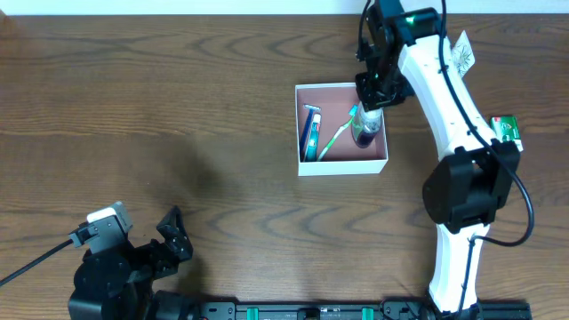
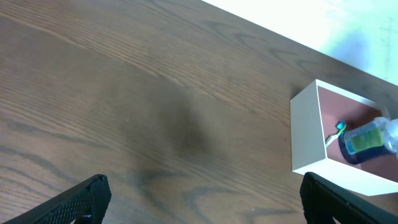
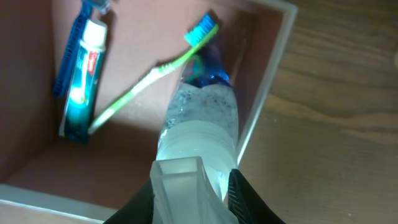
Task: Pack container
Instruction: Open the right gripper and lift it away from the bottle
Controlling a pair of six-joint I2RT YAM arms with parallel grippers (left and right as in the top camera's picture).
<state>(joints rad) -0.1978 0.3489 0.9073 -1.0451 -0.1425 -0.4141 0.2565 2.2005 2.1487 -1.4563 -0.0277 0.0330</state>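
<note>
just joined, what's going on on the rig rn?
The right gripper is clamped on a clear bottle of blue liquid, tilted down into the container by the wall on that arm's side. A green toothbrush and a toothpaste tube already lie inside. The left gripper sits open over bare table, holding nothing.

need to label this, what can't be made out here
Overhead: gripped end of the bottle hidden under the right gripper.
Left wrist: toothpaste hidden behind the container wall; left gripper fingers cut off at bottom edge; bottle label too blurred to read.
Right wrist: container's left side cut off.
</note>
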